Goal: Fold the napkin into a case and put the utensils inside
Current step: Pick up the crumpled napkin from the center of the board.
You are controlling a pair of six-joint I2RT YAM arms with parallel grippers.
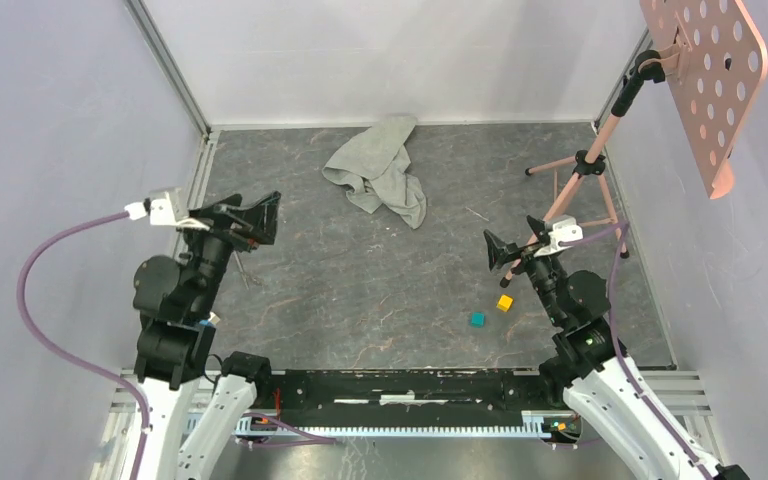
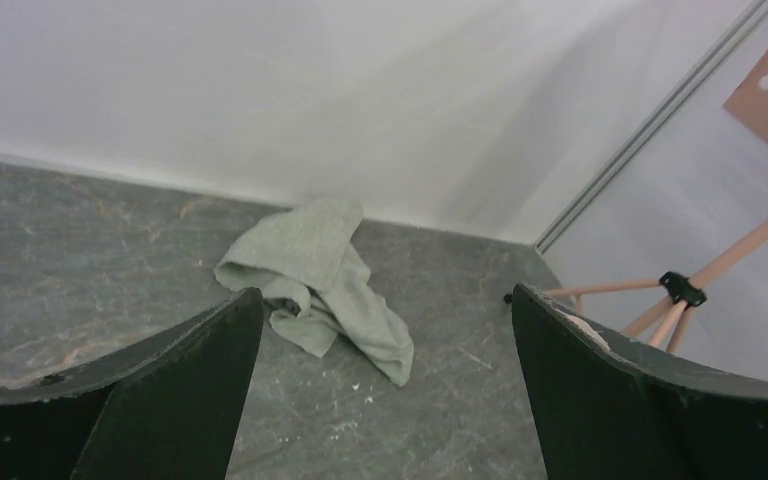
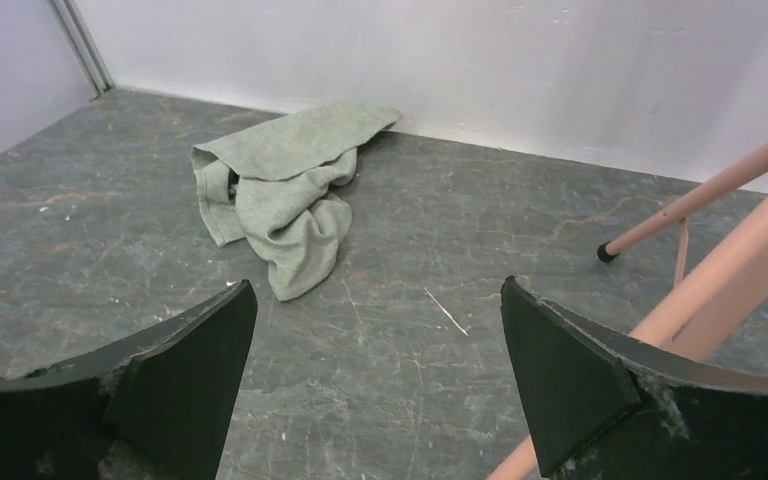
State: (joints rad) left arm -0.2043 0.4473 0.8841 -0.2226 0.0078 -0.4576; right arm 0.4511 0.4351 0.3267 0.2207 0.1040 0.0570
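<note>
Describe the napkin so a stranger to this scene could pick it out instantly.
Look to the far edge of the dark table, midway along the back wall. The napkin lies crumpled there, left of the pink tripod. It is the only cloth, grey-green and far bigger than the yellow cube and teal cube.

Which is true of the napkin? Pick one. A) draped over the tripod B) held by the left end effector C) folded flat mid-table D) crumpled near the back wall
D: the napkin lies bunched in a heap on the table close to the back wall, nothing touching it.
</note>
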